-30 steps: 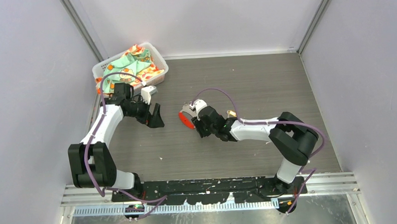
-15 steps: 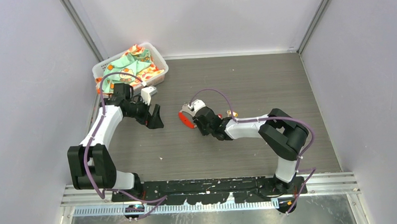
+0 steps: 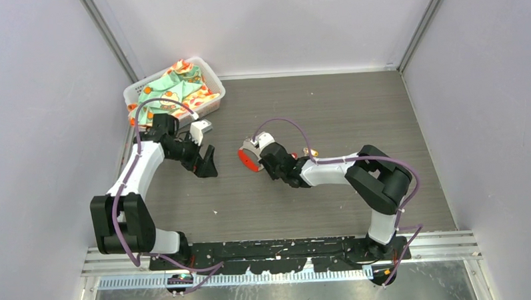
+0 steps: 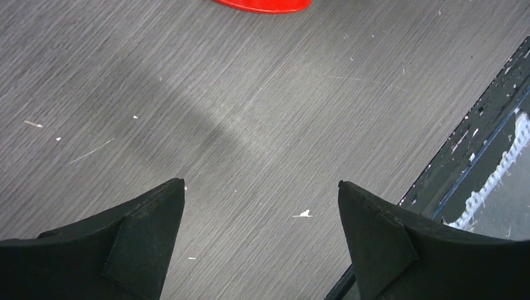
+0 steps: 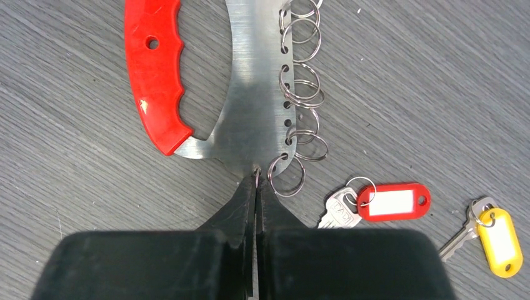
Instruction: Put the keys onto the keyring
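Note:
The keyring (image 5: 253, 94) lies flat on the table: a red curved grip (image 5: 153, 75), a silvery plate and several split rings (image 5: 301, 92) along its edge. My right gripper (image 5: 256, 175) is shut on a thin split ring at the plate's near end. To its right lie the keys: one with a red tag (image 5: 392, 201) and one with a yellow tag (image 5: 498, 242). From above, the keyring (image 3: 248, 158) sits mid-table with the right gripper (image 3: 263, 161) at it. My left gripper (image 3: 207, 163) is open and empty to its left, fingertips (image 4: 169, 206) wide over bare table.
A white basket (image 3: 129, 95) holding patterned cloth stands at the back left corner, behind the left arm. The table's near edge and black rail (image 4: 475, 156) show at the right of the left wrist view. Grey walls close in both sides.
The right gripper has shut at the keyring's near end. The right arm's elbow swung in toward the centre. The left gripper has shifted slightly nearer and stays open.

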You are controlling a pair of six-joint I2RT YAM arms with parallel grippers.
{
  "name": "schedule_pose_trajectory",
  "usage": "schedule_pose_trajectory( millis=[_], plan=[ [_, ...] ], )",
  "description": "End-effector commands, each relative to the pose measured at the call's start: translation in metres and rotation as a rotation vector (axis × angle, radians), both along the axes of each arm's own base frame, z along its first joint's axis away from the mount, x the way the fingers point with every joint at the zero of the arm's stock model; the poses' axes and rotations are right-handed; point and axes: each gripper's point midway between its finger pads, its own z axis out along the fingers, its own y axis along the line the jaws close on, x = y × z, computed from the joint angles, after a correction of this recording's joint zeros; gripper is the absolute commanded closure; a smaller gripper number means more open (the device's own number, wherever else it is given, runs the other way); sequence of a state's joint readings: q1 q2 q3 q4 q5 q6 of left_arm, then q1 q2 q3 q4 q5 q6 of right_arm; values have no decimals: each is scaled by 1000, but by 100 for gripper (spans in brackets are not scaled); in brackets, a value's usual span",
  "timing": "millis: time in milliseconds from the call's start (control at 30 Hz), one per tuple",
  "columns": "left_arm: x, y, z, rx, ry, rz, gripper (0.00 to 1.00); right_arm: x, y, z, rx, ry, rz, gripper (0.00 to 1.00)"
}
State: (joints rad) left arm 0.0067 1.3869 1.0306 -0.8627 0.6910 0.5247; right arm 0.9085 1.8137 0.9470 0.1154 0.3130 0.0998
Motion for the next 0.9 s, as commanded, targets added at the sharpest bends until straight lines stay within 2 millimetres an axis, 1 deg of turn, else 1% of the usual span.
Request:
schedule_pose_trajectory(
  millis=[0, 100, 267, 367, 433, 500, 533, 600, 633, 667, 733, 800, 833, 867],
  plan=[
    [-12, -2, 12, -11, -42, -71, 4, 14, 19, 34, 64, -81, 33, 99],
    [-13, -5, 22, -18, -68, -116, 1, 12, 22, 45, 75, -97, 70, 99],
    [-17, -7, 38, -25, -88, -170, 0, 8, 21, 64, 95, -122, 100, 99],
    [-21, -12, 48, -58, -111, -192, 0, 2, 25, 80, 124, -123, 142, 99],
    [-27, -16, 57, -78, -146, -229, 0, -5, 31, 96, 156, -120, 195, 99],
    [-37, -19, 69, -89, -209, -299, 0, -17, 39, 113, 200, -104, 262, 99],
    [-40, -19, 76, -82, -269, -349, 0, -24, 43, 122, 218, -94, 301, 99],
    [-46, -21, 92, -78, -351, -388, 0, -42, 54, 143, 266, -84, 404, 99],
    [-50, -26, 99, -74, -390, -421, 0, -54, 56, 148, 272, -67, 454, 99],
    [-52, -29, 106, -67, -426, -439, 0, -65, 59, 160, 291, -68, 508, 99],
    [-61, -33, 118, -56, -476, -483, 0, -86, 65, 175, 316, -72, 606, 99],
    [-77, -39, 125, -69, -488, -542, 0, -105, 69, 189, 345, -71, 690, 99],
    [-87, -41, 125, -76, -479, -562, 1, -116, 71, 195, 359, -59, 737, 99],
    [-93, -43, 125, -77, -478, -584, 3, -123, 72, 201, 366, -53, 767, 99]
  ],
)
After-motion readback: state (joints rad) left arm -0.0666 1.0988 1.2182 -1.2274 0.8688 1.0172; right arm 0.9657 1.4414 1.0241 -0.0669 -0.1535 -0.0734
